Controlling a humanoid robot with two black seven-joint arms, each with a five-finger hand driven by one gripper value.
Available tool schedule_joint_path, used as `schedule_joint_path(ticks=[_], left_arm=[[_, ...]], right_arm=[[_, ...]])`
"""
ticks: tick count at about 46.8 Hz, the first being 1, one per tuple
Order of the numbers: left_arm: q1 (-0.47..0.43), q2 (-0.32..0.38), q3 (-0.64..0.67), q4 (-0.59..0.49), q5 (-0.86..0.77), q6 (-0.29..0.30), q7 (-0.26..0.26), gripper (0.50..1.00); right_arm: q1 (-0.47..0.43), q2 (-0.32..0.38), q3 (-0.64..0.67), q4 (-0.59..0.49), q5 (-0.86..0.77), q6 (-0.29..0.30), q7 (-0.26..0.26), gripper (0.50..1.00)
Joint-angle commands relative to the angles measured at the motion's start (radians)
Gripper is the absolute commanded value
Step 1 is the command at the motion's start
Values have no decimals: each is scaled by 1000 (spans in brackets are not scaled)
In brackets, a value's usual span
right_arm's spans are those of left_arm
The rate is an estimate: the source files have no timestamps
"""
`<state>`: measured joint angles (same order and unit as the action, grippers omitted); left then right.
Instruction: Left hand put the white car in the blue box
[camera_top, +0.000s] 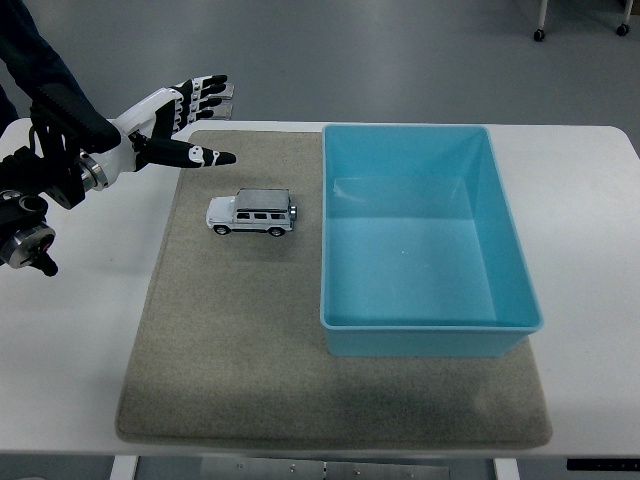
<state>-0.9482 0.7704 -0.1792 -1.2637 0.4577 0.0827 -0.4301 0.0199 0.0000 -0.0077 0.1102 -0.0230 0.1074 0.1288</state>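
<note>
Left hand (170, 125): enters from the left edge, over the far left corner of the mat; fingers spread wide and straight, thumb pointing right, holding nothing.
Left arm (60, 150): black, mostly cut off by the left edge; the joints behind the wrist are hard to make out.
Mat (240, 360): grey-beige, covers the middle of the white table (70, 350); car and box both sit on it.
White car (251, 212): stands on its wheels on the far left part of the mat, side-on, apart from the hand and just left of the box, not touching it.
Blue box (430, 340): open-topped, on the right part of the mat, nothing visible inside.
Right hand: not in view.
Step in hand: judged as the reach; the hand is open above and to the far left of the car, no contact yet.
Next move calls for: bringing the hand nearer and right until it is over the car, lowering, and closing thumb and fingers across the car's sides; then a lift high enough to clear the box's left wall.
Risk: car is on wheels, so a glancing touch may roll it.
Hidden or unclear: height of the hand above the mat cannot be told from this view; two small grey squares (220, 100) on the floor beyond the table are partly covered by the fingertips, what they are is unclear.
</note>
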Motion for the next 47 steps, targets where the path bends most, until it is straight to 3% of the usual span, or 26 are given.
schedule_joint_path(ticks=[1,13,24,36,47], left_arm=[[-11,6,1,-17,25,-1,5,999],[-12,24,4,-60,367,8,28,986],[-24,23,14,-62,467,6,157,966],[-49,13,40,-57,545,3,201,941],[-101,-36,113,-31,568,6,209,904]], right_arm=[[0,0,0,0,0,0,0,936],[0,0,0,0,0,0,0,936],[0,0,0,0,0,0,0,936],[2,0,0,0,0,0,0,936],[2,0,0,0,0,0,0,936]])
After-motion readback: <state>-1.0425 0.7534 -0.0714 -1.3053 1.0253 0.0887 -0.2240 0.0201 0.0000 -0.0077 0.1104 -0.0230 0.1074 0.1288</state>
